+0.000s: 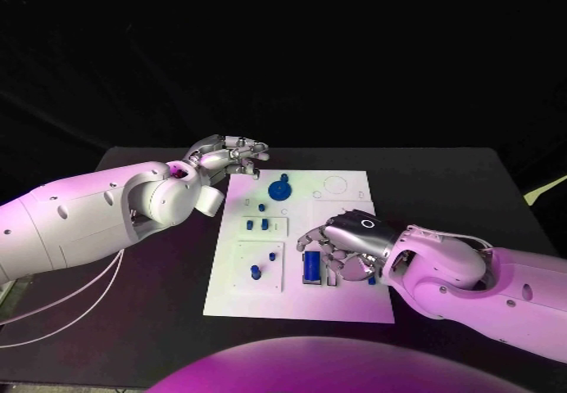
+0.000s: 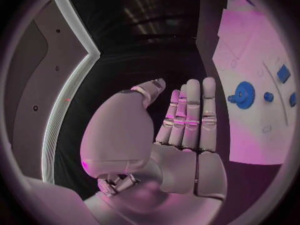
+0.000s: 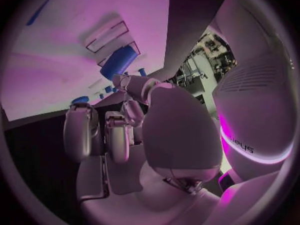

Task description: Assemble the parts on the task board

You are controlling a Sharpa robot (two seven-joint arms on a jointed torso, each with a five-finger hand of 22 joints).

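On the counter [image 1: 473,176]: white board [image 1: 296,303] lies mid-surface, dark counter showing all round it.
Parts: blue disc [image 1: 278,191] near the board's far edge; small blue pieces [image 1: 265,224] in the mid-left recess; two more [image 1: 256,271] in the near-left recess; long blue block [image 1: 312,266] in its slot.
Right robot hand [image 1: 350,237]: over the board's right-centre, fingers curled down toward the block; whether the fingertips [image 3: 125,80] are in contact with the block [image 3: 119,62], cannot tell; no grip yet.
Left robot hand [image 1: 227,155]: off the board at its far-left corner, above the counter, fingers [image 2: 190,112] straight and side by side, holding nothing.
Step (judged): right side is working the long block, about to pick it; the rest of the assembly looks not yet done.
Next move needs: fingertips set either side of the block, kept level with its slot, no sideways drag.
Edges: block slot sits close to other small recesses on the right; board's right edge is under the right wrist.
Room: open counter left, right and beyond the board; left arm is well apart from the right, so no crossing.
Risk: curled fingers may nudge nearby small pieces.
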